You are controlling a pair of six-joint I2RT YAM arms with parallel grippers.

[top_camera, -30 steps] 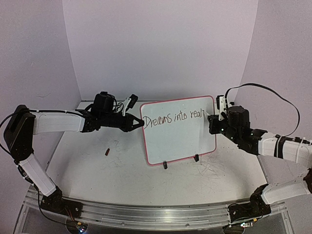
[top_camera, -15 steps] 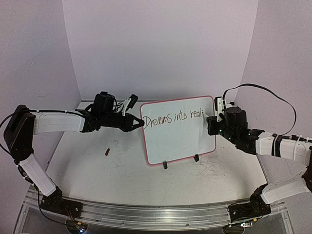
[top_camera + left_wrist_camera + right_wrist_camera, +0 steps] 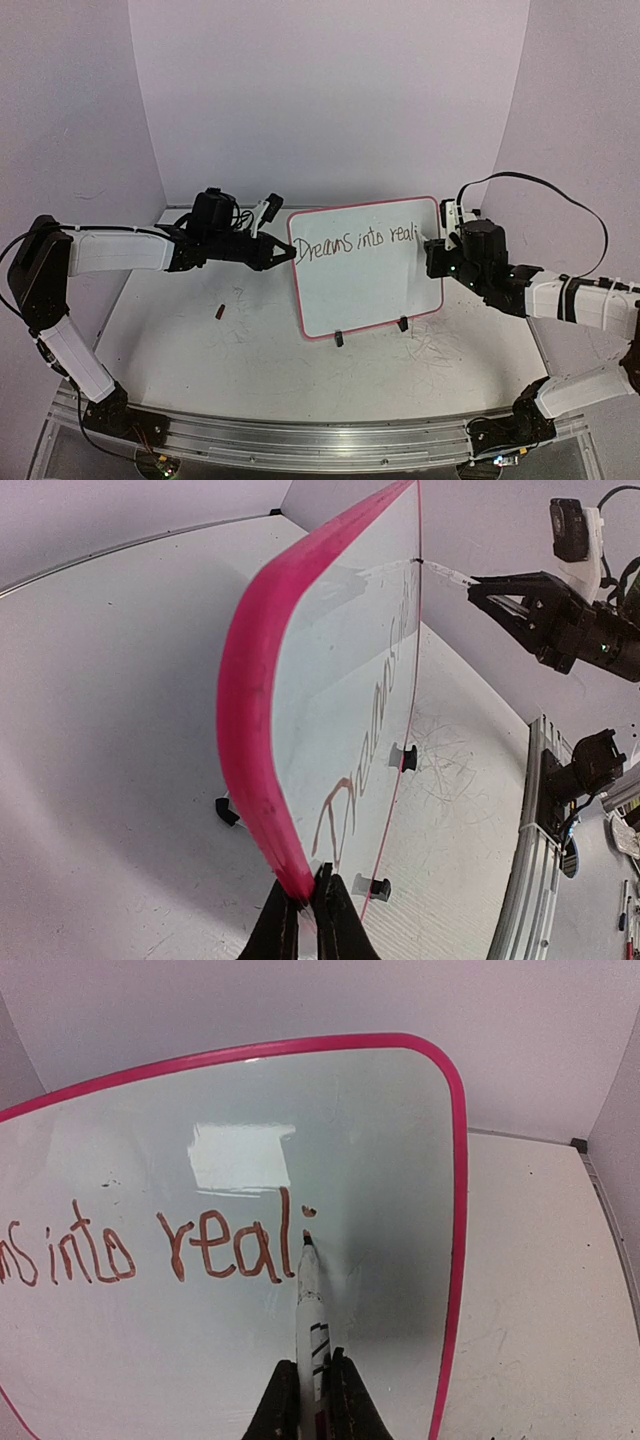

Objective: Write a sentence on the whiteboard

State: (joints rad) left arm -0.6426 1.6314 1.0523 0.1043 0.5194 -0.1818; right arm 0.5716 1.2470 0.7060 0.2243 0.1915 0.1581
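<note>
right gripper (image 3: 311,1385) clamps marker (image 3: 309,1300), tip on whiteboard (image 3: 380,1140) after "reali"; go light, short strokes, left gripper (image 3: 303,905) pinching its edge.

Whiteboard (image 3: 370,290): small glossy white panel with a thin pink-red frame and rounded corners. It stands upright on black clip feet (image 3: 339,338), mid-desk (image 3: 200,350). Sentence (image 3: 355,243): one line of thin dark handwriting across the upper part, sloping up to the right. It reads "Dreams into reali" (unfinished, last "i" dotted).
</note>
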